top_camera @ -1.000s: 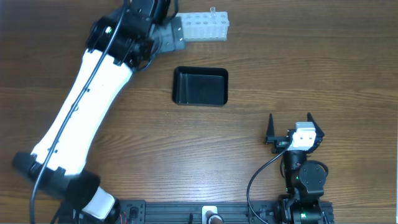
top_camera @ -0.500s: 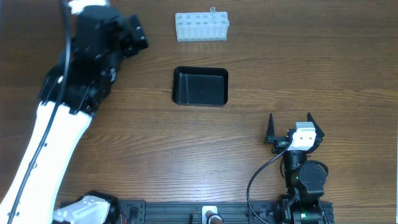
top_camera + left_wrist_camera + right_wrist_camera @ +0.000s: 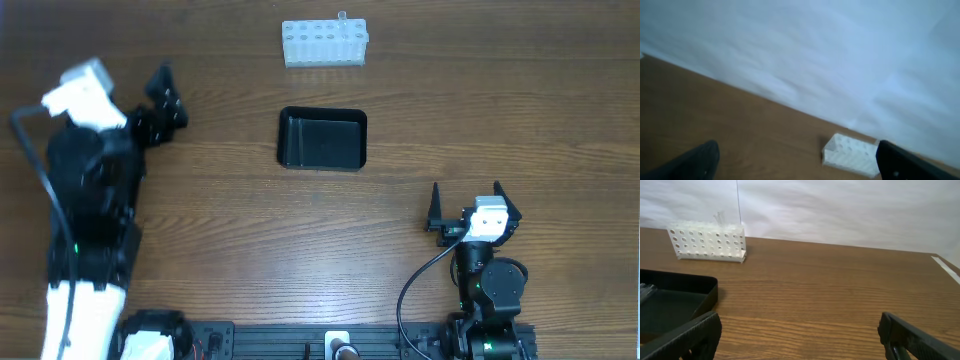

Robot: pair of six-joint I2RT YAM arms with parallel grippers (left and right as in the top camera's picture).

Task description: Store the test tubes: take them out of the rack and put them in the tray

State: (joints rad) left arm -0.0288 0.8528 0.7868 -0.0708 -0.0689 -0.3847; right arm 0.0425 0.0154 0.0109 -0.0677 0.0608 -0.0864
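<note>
Top view: the black tray lies on the wooden desk. The white rack stands apart from the tray, on the side away from the arm bases. One clear test tube stands upright near the rack's right end. The left pincer hangs well to the left of the tray. The right pincer sits to the right of the tray and nearer the bases, with its fingers spread and nothing between them.

Left wrist view: the left pincer's two dark fingers stand wide apart and hold nothing. The rack shows beyond them on the desk, in front of a white backdrop.

Right wrist view: the right pincer's fingers are spread wide and empty. The tray lies low on the desk, and the rack stands beyond the tray's far wall, apart from it. The test tube pokes up out of the rack. Something clear lies inside the tray at its edge; I cannot tell what it is.
</note>
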